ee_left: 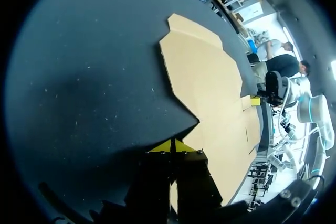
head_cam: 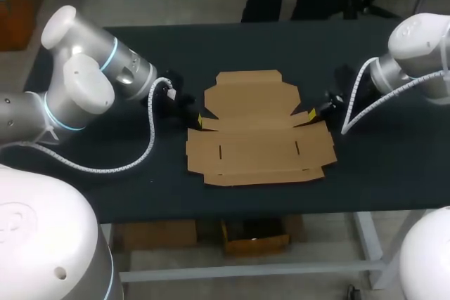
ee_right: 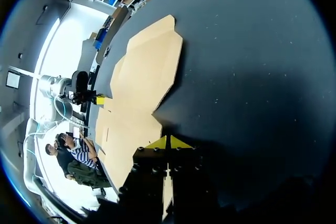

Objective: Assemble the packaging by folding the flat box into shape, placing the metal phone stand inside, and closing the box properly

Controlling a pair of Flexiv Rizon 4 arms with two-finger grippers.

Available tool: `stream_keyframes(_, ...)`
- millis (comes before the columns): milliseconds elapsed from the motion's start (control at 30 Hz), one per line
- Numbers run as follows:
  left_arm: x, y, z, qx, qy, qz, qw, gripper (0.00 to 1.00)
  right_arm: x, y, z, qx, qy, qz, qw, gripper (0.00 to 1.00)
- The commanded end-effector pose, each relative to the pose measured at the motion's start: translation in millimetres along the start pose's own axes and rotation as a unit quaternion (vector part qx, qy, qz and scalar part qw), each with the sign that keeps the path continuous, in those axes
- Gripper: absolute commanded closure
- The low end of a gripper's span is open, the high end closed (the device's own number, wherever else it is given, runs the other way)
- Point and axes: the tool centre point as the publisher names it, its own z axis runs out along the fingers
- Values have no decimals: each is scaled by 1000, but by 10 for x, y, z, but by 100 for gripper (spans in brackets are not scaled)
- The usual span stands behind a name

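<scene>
A flat, unfolded brown cardboard box (head_cam: 256, 128) lies in the middle of the black table (head_cam: 380, 173). My left gripper (head_cam: 199, 121) is shut, its yellow tips touching the notch on the box's left edge. My right gripper (head_cam: 311, 115) is shut too, its tips at the notch on the right edge. In the left wrist view the shut gripper (ee_left: 172, 146) rests at the cardboard (ee_left: 210, 82) edge, with my other gripper (ee_left: 255, 100) across the sheet. The right wrist view shows the same: shut gripper (ee_right: 168, 142) at the cardboard (ee_right: 142, 82) edge. No metal phone stand is visible.
Bare black tabletop surrounds the cardboard on all sides. The table's front edge (head_cam: 246, 217) runs below the sheet. White cable coils (head_cam: 133, 163) hang from my left arm over the table, and another (head_cam: 358, 103) from my right arm.
</scene>
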Motion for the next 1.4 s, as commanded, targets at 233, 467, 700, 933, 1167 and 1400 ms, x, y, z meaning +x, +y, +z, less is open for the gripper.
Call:
stream_keyframes(233,-17,-11,23,-2,-1,-4,1000,100,-26,16,18,-4,-6,11,1000,100)
stream_keyframes(467,-17,5,13,2,-6,-6,1000,100,-41,24,23,-9,-10,20,1000,100)
stream_keyframes(700,-21,13,13,3,-10,-7,1000,100,-59,22,55,-12,-12,28,999,100)
stream_keyframes(933,-28,20,25,2,-10,-9,1000,100,-65,4,62,-19,-2,28,999,100)
stream_keyframes(1167,23,1,-10,5,-11,-5,1000,100,4,17,54,-23,1,19,1000,100)
stream_keyframes(1400,36,-3,-22,6,-9,-3,1000,100,11,24,55,-26,4,17,1000,100)
